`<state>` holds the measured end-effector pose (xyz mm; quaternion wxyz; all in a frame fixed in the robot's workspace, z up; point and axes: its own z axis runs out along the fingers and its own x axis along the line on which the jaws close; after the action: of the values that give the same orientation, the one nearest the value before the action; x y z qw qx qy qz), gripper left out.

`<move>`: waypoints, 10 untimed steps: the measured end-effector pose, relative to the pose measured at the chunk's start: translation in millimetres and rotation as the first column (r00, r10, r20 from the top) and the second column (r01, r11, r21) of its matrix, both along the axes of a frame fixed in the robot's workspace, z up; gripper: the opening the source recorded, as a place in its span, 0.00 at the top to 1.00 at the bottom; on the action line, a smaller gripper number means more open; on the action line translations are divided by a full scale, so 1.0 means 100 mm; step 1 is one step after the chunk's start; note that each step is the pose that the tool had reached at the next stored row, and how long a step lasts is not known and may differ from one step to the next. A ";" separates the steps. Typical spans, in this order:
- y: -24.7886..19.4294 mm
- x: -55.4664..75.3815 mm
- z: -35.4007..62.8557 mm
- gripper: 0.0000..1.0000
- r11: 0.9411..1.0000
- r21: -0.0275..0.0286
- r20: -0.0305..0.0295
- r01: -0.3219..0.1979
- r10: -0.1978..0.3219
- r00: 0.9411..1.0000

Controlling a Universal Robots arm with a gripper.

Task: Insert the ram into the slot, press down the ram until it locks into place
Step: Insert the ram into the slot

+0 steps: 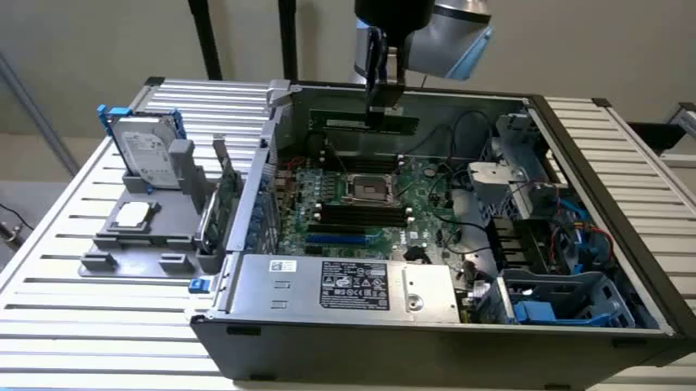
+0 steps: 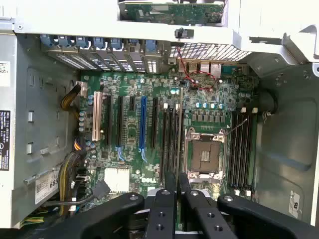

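My gripper (image 1: 380, 104) hangs over the back of the open computer case, shut on the ram (image 1: 363, 123). The ram is a thin green stick held level and lengthwise, well above the motherboard (image 1: 419, 175). The black slots (image 1: 359, 216) lie in parallel rows just in front of the CPU socket (image 1: 367, 189), lower than the stick and nearer the case front. In the wrist view the two black fingers (image 2: 162, 209) stand close together. Past them lie one group of long black slots (image 2: 172, 139) and another group (image 2: 241, 149), on either side of the CPU socket (image 2: 204, 157).
A blue socket (image 1: 337, 240) sits in front of the black slots. The power supply (image 1: 337, 285) fills the case front, with drive cages and cables (image 1: 544, 244) at the exterior view's right. Outside the case, a grey fixture (image 1: 142, 232) carries a hard drive (image 1: 147, 155) and an upright card (image 1: 223, 204).
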<state>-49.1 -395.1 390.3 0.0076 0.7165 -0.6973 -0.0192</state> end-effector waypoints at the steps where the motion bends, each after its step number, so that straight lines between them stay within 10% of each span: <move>1: 0.000 0.00 0.000 0.87 1.000 0.000 0.000 0.000 0.000 1.000; 10: 0.000 0.00 0.000 0.87 1.000 0.000 0.000 0.000 0.000 1.000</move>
<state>-49.1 -395.1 390.3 0.0077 0.7165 -0.6973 -0.0192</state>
